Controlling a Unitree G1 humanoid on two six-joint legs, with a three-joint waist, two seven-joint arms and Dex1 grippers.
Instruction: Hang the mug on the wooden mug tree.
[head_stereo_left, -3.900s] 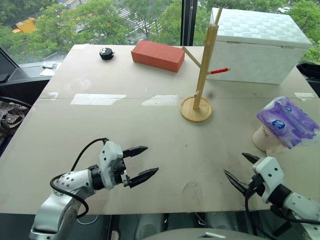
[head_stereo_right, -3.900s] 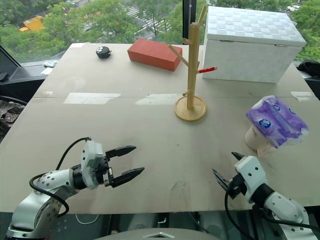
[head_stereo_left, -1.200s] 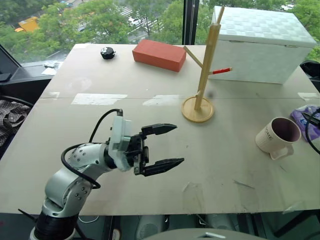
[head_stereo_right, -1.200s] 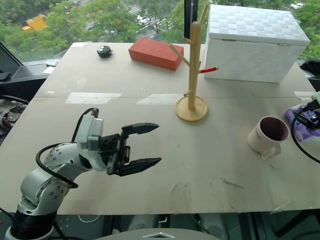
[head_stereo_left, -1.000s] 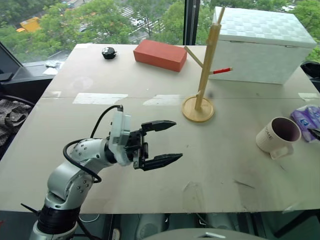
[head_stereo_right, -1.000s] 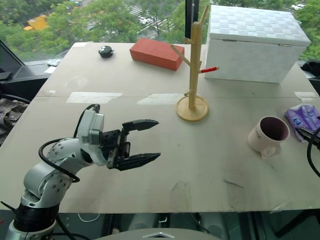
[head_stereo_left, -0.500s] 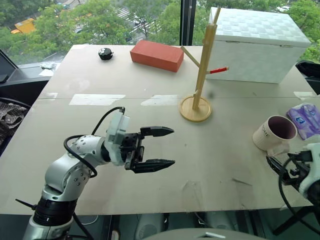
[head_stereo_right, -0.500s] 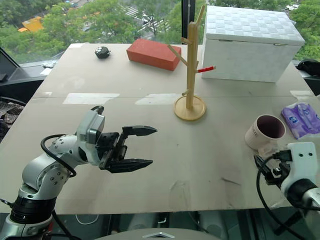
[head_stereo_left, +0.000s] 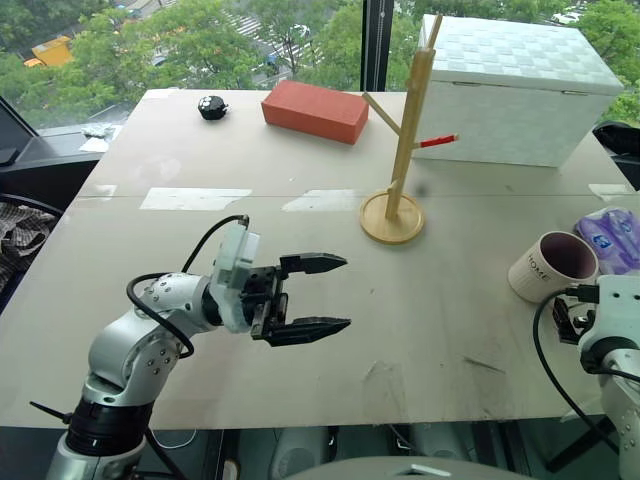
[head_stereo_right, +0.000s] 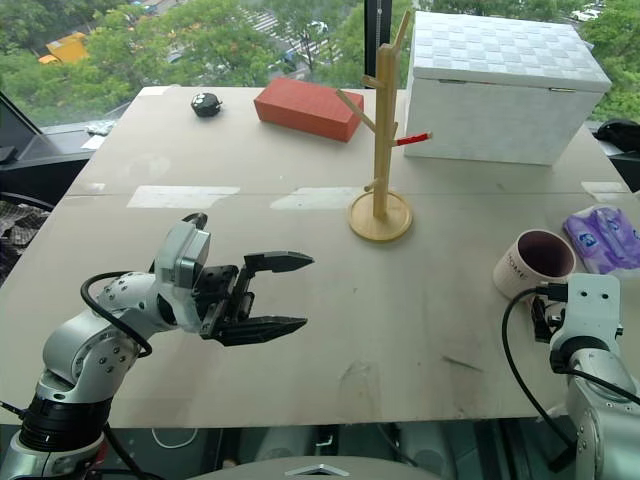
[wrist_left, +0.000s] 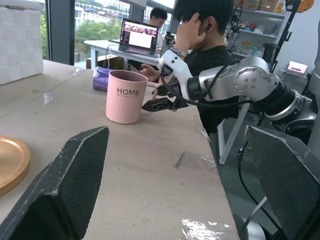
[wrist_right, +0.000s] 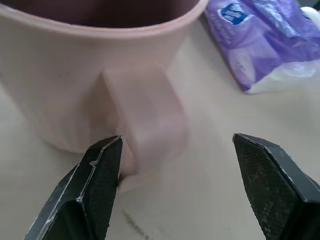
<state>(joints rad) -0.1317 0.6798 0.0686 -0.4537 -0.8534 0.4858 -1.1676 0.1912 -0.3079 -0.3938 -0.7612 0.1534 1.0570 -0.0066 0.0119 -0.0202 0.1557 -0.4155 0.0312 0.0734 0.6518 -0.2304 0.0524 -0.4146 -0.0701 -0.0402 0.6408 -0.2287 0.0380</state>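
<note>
The pale pink mug (head_stereo_left: 553, 266) with its maroon inside stands upright near the table's right edge. Its handle (wrist_right: 145, 120) points toward my right gripper (wrist_right: 177, 141), which is open, low at the near side of the mug, with the handle between its fingers. The left wrist view shows the same right gripper (wrist_left: 160, 103) beside the mug (wrist_left: 126, 96). The wooden mug tree (head_stereo_left: 408, 130) stands on its disc base (head_stereo_left: 392, 218) in the middle back, one peg red-tipped. My left gripper (head_stereo_left: 346, 292) is open and empty above the table's centre-left, pointing right.
A purple-and-white packet (head_stereo_left: 612, 235) lies just right of the mug. A white box (head_stereo_left: 520, 90) stands behind the tree, a red brick (head_stereo_left: 316, 110) and a small black object (head_stereo_left: 212, 106) at the back. A person (wrist_left: 200, 30) sits beyond the table's right side.
The packet that lay on top of the mug now lies on the table to its right. My right gripper has moved across to the mug's handle. The left gripper has risen.
</note>
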